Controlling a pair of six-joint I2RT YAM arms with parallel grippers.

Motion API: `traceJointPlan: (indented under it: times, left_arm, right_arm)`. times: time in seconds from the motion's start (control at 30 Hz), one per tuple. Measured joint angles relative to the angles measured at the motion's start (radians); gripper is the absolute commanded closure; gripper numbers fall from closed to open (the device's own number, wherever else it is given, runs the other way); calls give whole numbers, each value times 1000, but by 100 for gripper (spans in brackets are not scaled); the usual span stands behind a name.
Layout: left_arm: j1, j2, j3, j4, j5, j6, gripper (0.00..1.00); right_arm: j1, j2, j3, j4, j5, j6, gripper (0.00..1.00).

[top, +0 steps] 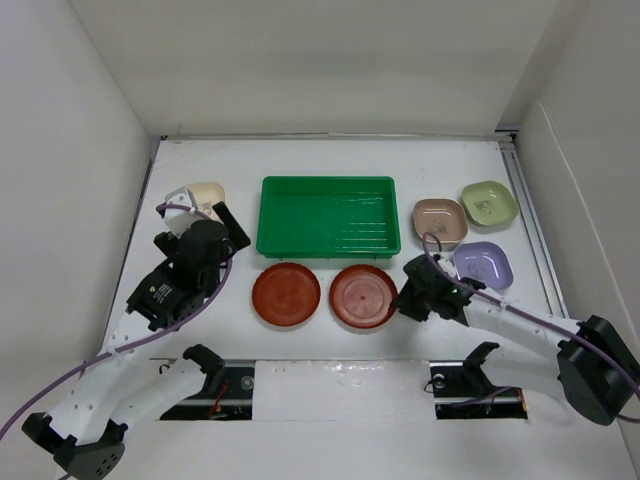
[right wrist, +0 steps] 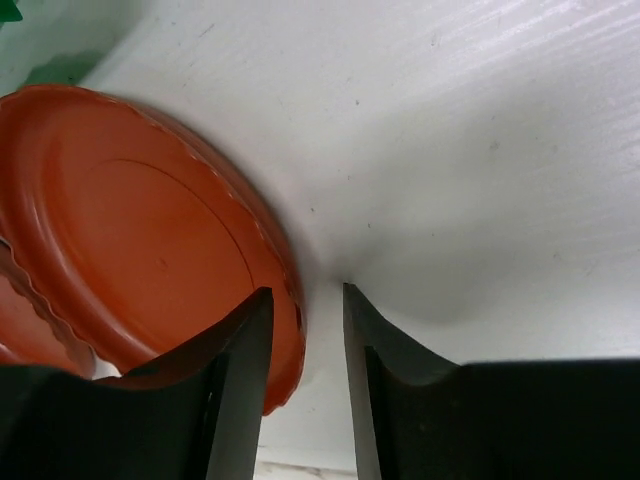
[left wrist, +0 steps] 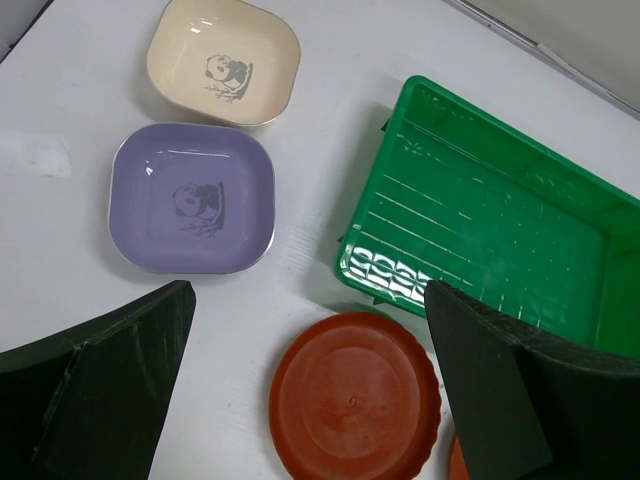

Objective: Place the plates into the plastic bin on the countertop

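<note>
This is a robotics lab test cell, not a lived-in kitchen: a plain white countertop (top: 330, 160) is boxed in by bare white walls (top: 80, 180). The left arm (top: 140, 395) and right arm (top: 520, 325) are bolted to a mounting rail (top: 340, 385) at its near edge, trailing purple cables (top: 60, 382).

White countertop (top: 330, 160). Green bin (top: 328, 215) at centre. At its 6 o'clock, side by side: left brown plate (top: 286, 294), right brown plate (top: 362, 295). At 9 o'clock: cream dish (top: 207, 193), with lavender dish (left wrist: 192, 198) just beside it. At 3 o'clock, clustered: tan dish (top: 440, 222), light green dish (top: 489, 203), second lavender dish (top: 483, 265).
</note>
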Motion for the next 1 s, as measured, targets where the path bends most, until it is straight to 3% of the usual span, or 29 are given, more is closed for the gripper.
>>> traceJointPlan:
  times: [0.03, 0.17, 0.23, 0.27, 0.47, 0.67, 0.87, 1.0]
  left_arm:
    - [0, -2, 0, 0, 0, 0, 0]
    - [0, -6, 0, 0, 0, 0, 0]
    - [0, -7, 0, 0, 0, 0, 0]
    - [0, -8, 0, 0, 0, 0, 0]
    - [0, -13, 0, -1, 0, 0, 0]
    - [0, -12, 0, -1, -2, 0, 0]
    - [0, 0, 1, -6, -1, -3, 0]
    - [0, 20, 1, -11, 31, -13, 0]
  right_arm:
    - [0, 5, 0, 5, 3, 2, 62]
    - [0, 43, 5, 22, 11, -1, 86]
    - [0, 70, 18, 31, 11, -2, 90]
    - [0, 81, 24, 34, 12, -5, 100]
    - [27, 77, 47, -12, 20, -4, 100]
    - [99, -94, 104, -171, 24, 5, 100]
    - [132, -262, 238, -289, 24, -11, 100]
    - [134, -222, 389, -309, 56, -70, 100]
